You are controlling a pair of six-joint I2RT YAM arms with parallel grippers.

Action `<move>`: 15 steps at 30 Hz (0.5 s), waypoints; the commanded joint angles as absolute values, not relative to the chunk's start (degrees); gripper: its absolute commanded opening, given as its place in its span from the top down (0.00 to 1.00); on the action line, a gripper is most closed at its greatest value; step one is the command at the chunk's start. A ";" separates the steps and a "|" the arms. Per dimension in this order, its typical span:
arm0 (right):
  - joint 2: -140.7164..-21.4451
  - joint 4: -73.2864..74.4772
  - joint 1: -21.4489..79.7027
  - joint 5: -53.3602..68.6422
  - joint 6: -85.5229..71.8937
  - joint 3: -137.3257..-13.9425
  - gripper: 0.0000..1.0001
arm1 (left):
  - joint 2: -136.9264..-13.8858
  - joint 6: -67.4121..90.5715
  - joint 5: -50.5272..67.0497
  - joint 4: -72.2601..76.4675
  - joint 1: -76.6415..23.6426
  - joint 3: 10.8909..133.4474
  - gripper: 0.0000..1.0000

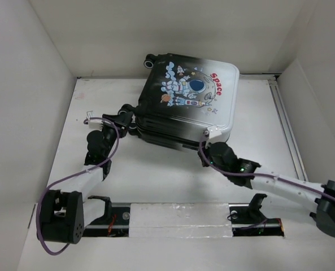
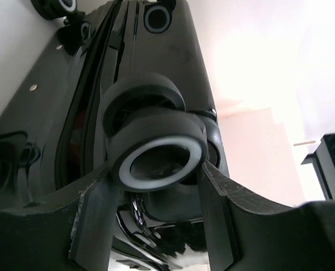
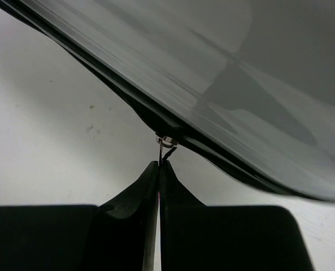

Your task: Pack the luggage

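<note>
The luggage [image 1: 187,101] lies flat and closed on the desk [image 1: 156,186], towards the far wall, astronaut print up and wheels pointing left. The left claw [image 1: 124,119] is closing on one black wheel [image 2: 159,155], a finger on either side. The right claw [image 3: 159,166] is pinched tight on the thin zipper pull [image 3: 166,142] at the near right corner of the shell. The likeliest trouble is the pull slipping out of that narrow pinch: only its tip seems to be caught, so a tug off the line of the zipper track could free it or jam the slider. A wheel is also a poor handle. It can spin or swivel between the fingers, so if the right arm pulls hard the case may pivot on the smooth desk rather than hold. Should both arms pull apart, the light shell could lift or skid. The desk is plain white and matte, with faint scuffs, a taped strip along its near edge and a metal rail [image 1: 285,124] down the right side. Bare white walls [image 1: 156,34] box it in on three sides.
</note>
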State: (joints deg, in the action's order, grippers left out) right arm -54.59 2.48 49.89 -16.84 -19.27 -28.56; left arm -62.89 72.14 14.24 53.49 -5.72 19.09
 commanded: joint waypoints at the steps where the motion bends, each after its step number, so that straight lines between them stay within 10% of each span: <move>1: -63.77 5.53 56.42 -22.75 -20.65 -34.97 1.00 | -60.91 70.31 20.39 60.21 -11.51 20.74 1.00; 15: -80.93 -18.27 56.43 -10.12 -14.59 -43.41 1.00 | -64.60 68.73 14.68 61.25 -31.45 20.92 1.00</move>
State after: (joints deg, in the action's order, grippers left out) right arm -78.24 -8.71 55.16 -19.75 -16.58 -40.18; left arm -63.88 70.37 15.20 57.01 -28.05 19.14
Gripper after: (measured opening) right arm 0.043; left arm 0.003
